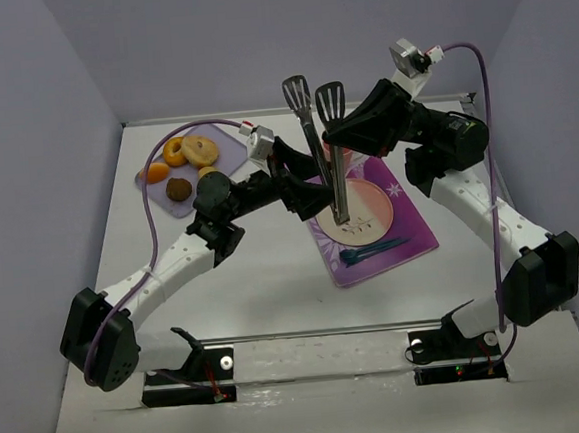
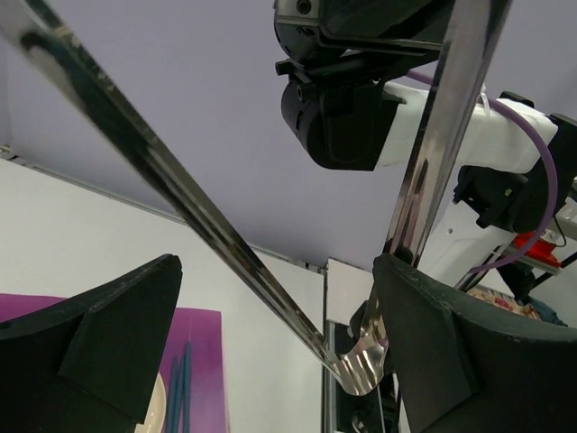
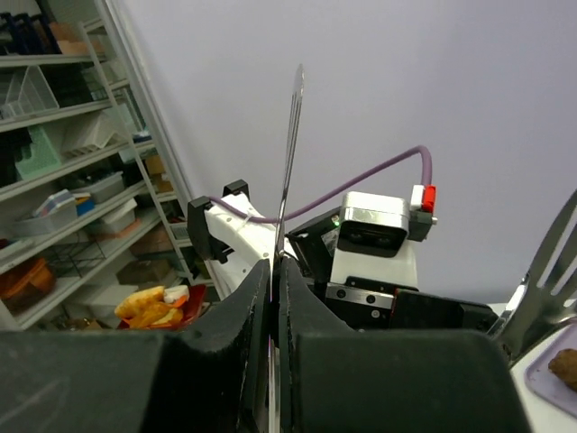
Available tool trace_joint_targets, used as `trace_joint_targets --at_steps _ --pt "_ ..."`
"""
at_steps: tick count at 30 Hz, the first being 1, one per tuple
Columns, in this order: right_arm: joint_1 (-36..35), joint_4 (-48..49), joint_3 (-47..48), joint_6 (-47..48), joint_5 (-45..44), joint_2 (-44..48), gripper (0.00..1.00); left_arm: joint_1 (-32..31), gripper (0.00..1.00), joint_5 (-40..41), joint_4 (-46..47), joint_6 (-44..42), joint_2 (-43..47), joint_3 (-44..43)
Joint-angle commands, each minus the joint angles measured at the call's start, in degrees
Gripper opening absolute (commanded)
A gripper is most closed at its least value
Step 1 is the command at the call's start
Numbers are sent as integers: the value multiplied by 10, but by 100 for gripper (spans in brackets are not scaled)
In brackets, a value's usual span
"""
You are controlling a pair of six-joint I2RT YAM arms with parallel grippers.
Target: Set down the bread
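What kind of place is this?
Likely a robotics lab test cell: plain lavender walls box in a white table, the left arm and right arm are bolted to its near edge, and storage shelves with bins show in the right wrist view.

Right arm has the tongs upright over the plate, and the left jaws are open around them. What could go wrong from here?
1. The right gripper pinches only one thin arm of the tongs, so they could pivot or slip.
2. The left gripper is open near the hinge. If the right lets go first, the tongs would likely drop onto the plate.
3. The bread lies far left, and the tong heads point up.
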State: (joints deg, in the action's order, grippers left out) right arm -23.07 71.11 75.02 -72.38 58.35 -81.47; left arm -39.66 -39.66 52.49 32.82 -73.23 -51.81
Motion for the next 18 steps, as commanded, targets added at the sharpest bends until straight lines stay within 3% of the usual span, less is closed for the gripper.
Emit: trace_joint_targets --at_steps 1,12,18 --pt "-2 18 30 14 -23 -18 7 -11 99 -24 65 -1 15 -21" --pt "-2 -4 9 38 -28 12 7 -12 99 31 47 -32 91 43" --pt "-2 24 -15 36 -28 22 7 -12 99 13 75 -21 131 66"
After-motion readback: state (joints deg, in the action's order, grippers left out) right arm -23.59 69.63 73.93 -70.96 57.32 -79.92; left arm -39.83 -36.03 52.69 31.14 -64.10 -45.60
